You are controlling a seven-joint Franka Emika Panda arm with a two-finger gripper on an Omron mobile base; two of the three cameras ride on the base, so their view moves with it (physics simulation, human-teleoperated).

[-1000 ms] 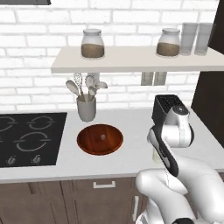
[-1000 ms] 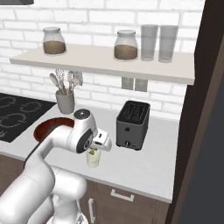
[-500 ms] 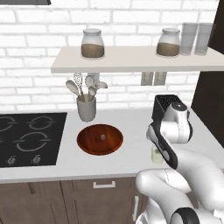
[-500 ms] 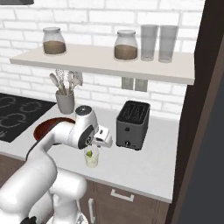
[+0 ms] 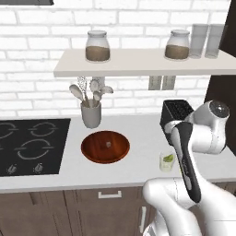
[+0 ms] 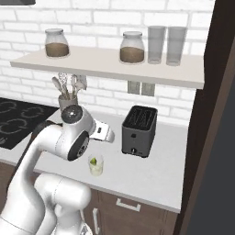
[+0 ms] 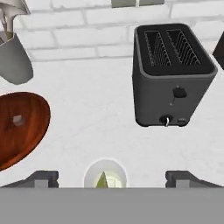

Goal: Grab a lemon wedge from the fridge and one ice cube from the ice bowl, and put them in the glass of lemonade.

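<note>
The lemon wedge (image 7: 103, 180) sits in the glass of lemonade (image 7: 105, 174); end effector (image 7: 111, 178) spread wide above it, holding nothing; the ice cube (image 7: 17, 120) waits in the ice bowl (image 7: 30, 131), so that half remains.

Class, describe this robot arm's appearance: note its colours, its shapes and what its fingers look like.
The arm is glossy white with rounded, tubular links, a dark strip along one link and grey disc caps at the joints. Its gripper ends in two small dark grey, blocky fingers. No cables are visible.
</note>
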